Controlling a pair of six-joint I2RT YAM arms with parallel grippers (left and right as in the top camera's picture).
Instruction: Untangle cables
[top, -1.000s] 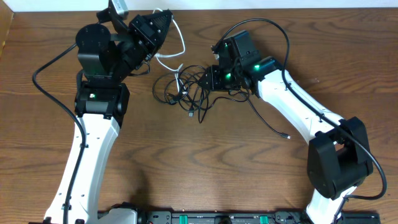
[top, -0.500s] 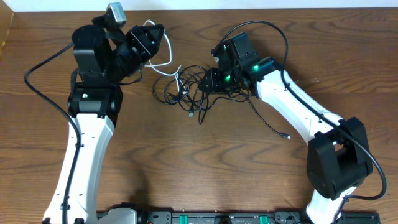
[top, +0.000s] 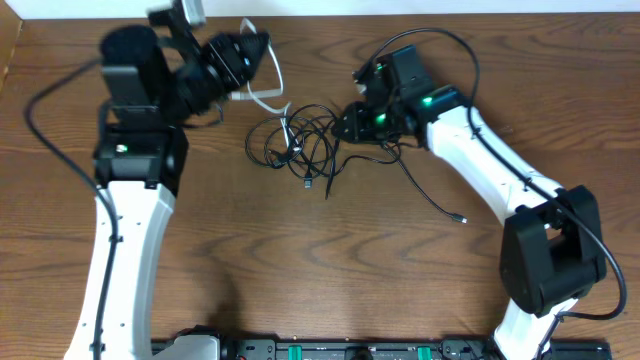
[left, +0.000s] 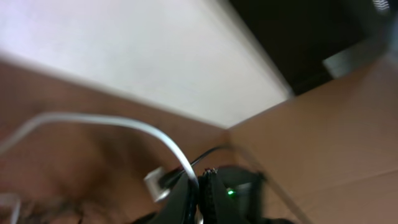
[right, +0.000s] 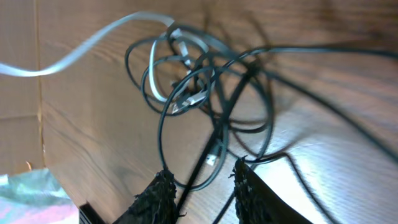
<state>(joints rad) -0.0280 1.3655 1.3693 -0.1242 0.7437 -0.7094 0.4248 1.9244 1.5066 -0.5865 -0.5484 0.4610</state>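
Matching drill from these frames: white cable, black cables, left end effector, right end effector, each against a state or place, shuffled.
1. white cable
2. black cables
3. left end effector
4. right end effector

A. tangled heap in the middle
B. fingers apart, straddling a black strand
C. pinched shut on a light strand
D. runs from the heap up into closed fingers

Pairs: 1-D, 2-A, 3-C, 4-B
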